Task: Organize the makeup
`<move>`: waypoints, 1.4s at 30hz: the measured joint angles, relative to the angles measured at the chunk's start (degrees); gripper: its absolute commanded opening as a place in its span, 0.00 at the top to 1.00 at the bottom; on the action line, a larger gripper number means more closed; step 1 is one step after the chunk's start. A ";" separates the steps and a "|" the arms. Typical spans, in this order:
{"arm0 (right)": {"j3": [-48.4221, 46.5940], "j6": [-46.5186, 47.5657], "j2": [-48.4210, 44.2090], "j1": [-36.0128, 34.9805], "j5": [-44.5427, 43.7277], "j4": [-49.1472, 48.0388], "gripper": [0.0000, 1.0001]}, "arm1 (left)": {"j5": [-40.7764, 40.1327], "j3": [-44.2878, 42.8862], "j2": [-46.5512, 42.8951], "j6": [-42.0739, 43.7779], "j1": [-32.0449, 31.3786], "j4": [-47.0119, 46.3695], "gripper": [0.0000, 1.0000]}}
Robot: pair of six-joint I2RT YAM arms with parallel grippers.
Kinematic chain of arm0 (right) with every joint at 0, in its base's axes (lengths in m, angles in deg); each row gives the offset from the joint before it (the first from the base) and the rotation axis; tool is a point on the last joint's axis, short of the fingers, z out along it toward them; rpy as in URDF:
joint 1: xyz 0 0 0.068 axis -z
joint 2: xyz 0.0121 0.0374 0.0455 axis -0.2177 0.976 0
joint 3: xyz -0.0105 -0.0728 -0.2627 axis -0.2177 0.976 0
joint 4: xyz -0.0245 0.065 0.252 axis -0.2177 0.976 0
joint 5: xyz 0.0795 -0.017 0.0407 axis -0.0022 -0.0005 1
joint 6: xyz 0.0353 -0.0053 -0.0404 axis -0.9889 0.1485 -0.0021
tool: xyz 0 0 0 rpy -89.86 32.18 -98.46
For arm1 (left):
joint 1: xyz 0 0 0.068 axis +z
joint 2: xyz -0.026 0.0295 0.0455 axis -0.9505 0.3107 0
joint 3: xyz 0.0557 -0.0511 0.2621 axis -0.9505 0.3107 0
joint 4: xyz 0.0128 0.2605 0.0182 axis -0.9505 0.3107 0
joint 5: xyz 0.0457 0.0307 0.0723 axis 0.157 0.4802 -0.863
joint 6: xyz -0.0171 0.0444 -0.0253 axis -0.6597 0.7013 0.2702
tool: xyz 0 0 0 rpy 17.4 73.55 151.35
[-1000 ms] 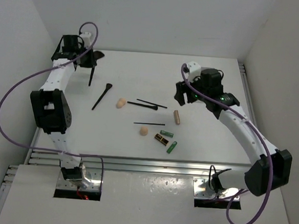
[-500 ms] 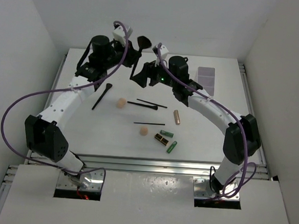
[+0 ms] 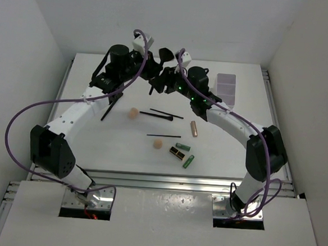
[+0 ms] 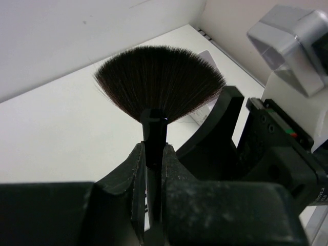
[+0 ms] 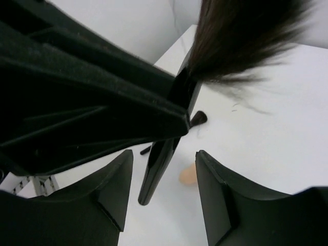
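Black fan brush sits clamped in left pincer; right pincer gapes wide around its handle.

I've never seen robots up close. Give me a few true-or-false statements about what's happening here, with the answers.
1. The left gripper is holding a fan brush. True.
2. The right gripper is clamped on that brush. False: its fingers are open, one on either side of the brush.
3. Two peach sponges lie on the table. True.
4. The copper tube sits inside the box. False: it lies on the table, apart from the box.
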 measured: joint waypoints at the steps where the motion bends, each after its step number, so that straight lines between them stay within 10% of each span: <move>1: 0.28 -0.09 0.00 0.00 -0.59 -0.50 0.48 | -0.02 0.44 -0.11 -0.13 -0.09 -0.07 1.00; 6: 0.52 0.33 0.00 0.15 -1.90 -0.31 0.57 | -0.59 2.97 -0.57 -0.85 -0.13 -0.02 1.00; 13: 0.72 0.04 0.04 0.09 -3.13 -0.72 0.98 | -0.55 3.50 -0.92 -1.64 -0.20 -0.35 1.00; 17: 1.90 -0.66 0.09 0.42 -3.13 -2.56 1.00 | -0.39 4.59 -1.18 -1.62 -0.20 -1.49 1.00; 23: 5.25 -1.11 0.11 1.49 -2.56 -4.72 1.00 | 2.21 6.47 -1.57 -1.64 0.79 -3.34 0.01; 42: 9.40 17.31 -1.88 32.68 -6.54 -15.98 1.00 | -4.72 11.72 -6.95 17.66 15.61 5.46 0.08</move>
